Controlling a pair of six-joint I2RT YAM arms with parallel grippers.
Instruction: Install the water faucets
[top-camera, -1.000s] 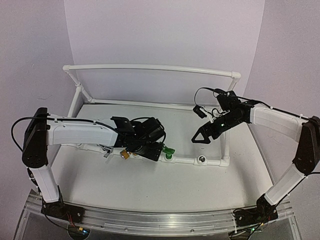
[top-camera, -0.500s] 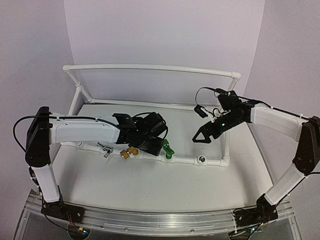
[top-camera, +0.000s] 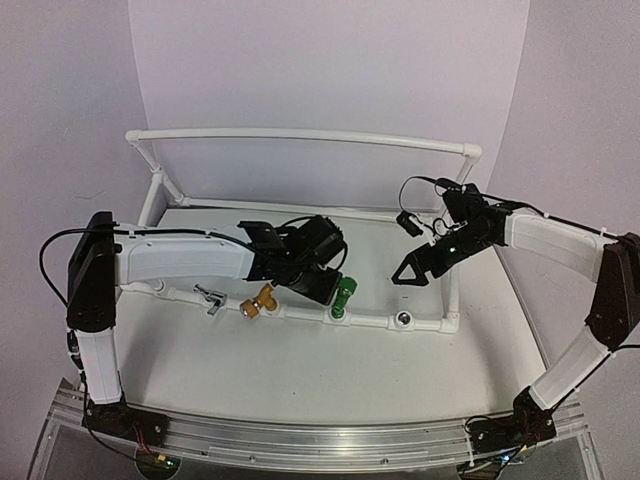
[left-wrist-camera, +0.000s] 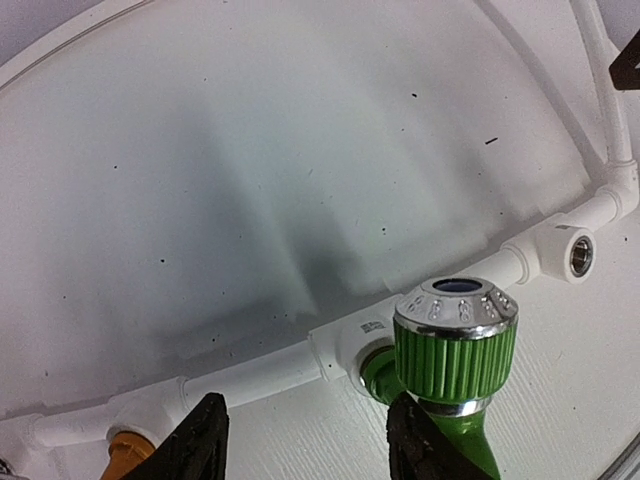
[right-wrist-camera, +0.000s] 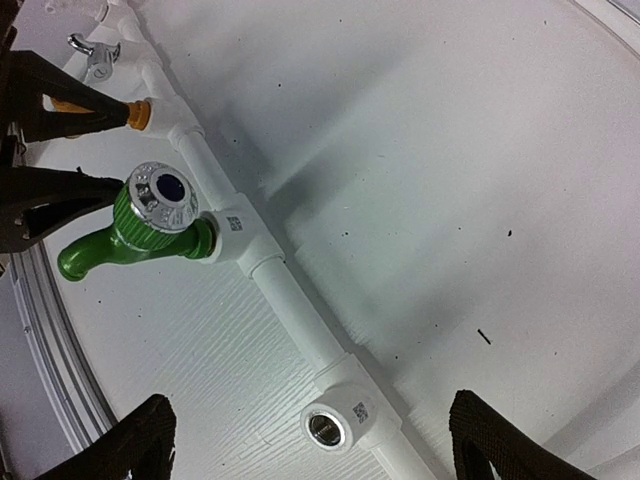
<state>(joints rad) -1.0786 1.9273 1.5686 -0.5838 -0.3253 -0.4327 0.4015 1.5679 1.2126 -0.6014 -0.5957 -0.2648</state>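
While I watch the feeds, the green faucet (left-wrist-camera: 455, 345) sits with its threaded end in a socket on the near rail of the white pipe frame (top-camera: 300, 135), spout pointing towards me. My left hand (left-wrist-camera: 305, 410) is right beside it. Its fingers are apart with only bare rail showing between them, and the right-side finger lies against the faucet's spout rather than around it. The yellow faucet (top-camera: 262, 300) meets the next fitting to the left. The silver faucet (top-camera: 210, 298) lies at the rail beyond that, and I cannot tell whether it is threaded in. One empty socket (right-wrist-camera: 325, 428) remains to the right of the green one.

My right hand (top-camera: 403, 275) hangs over the tabletop (top-camera: 300, 390) near the frame's right side, spread wide and carrying nothing.

I judge these faucets to be light, stiff little pieces that won't give under a squeeze. The green one's ribbed collar looks like the best place to pinch for turning. Its shiny cap and smooth curved spout would probably slip. I'd expect the threads to bind if I go in crooked, so I'd keep the body square to the socket.
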